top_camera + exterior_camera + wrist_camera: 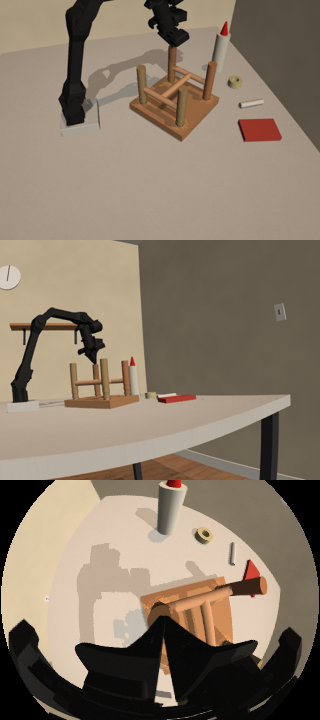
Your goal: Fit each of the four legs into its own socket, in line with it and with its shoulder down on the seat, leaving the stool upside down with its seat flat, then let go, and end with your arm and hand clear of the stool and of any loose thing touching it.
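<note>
The stool's seat [195, 111] [87, 403] lies flat, upside down, with all four legs upright at its corners. The back leg [171, 60] [95, 374] [160, 611] and right leg [210, 78] [125, 371] [250, 587] are reddish brown. The left leg [141, 80] [73, 373] and near leg [181, 103] [104, 374] are olive brown. Their feet stand in the seat; small gaps at the shoulders cannot be told. My gripper [172, 46] [95, 364] [163, 619] is shut and empty, its tips at the back leg's top, touching or just above it.
Round rails [178, 83] join the legs in an H. Behind the stool's right side stands a white bottle [221, 52] [133, 380] [170, 510] with a red tip. A tan ring [234, 82], a white rod [251, 103] and a red block [259, 130] lie to the right.
</note>
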